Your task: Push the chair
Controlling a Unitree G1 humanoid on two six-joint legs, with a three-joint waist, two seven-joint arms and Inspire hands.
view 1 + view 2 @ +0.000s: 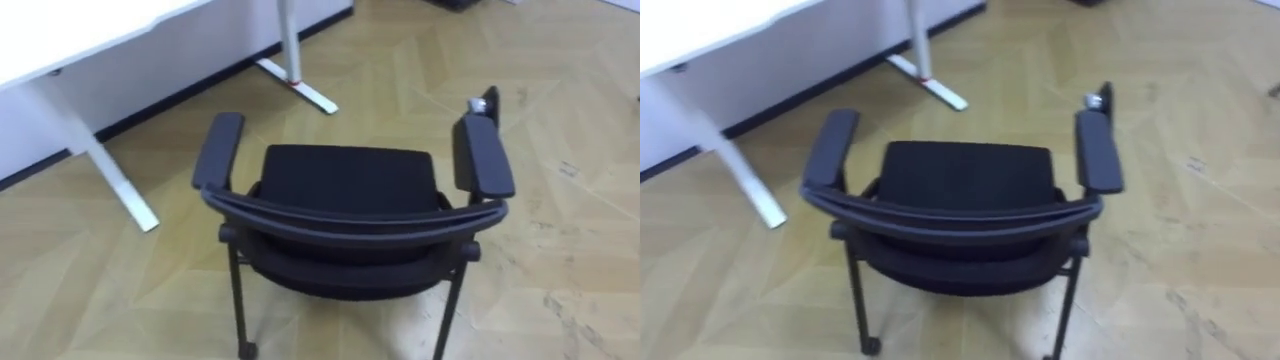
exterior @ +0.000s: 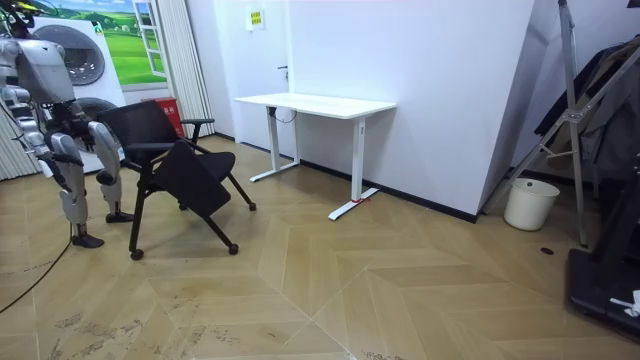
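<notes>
Robot stands behind chair (image 1: pixel 350 180), near room view's left edge. Left hand (image 2: pixel 100 140) low, close behind backrest (image 1: pixel 350 228); contact unclear. Right hand (image 2: pixel 52 150) down at robot's side, farther back. Neither hand is grasping the chair, but I cannot tell whether either is open or clenched. Chair seat faces away from hands. White desk (image 1: pixel 60 30) ahead-left of hands, its foot (image 1: pixel 300 85) near chair's front edge. Parquet floor (image 1: pixel 560 250) open ahead-right. White bucket (image 2: pixel 530 203) well off, by wall.

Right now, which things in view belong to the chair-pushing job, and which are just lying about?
Job:
black chair with armrests

Just about:
white desk
white bucket
curtain
</notes>
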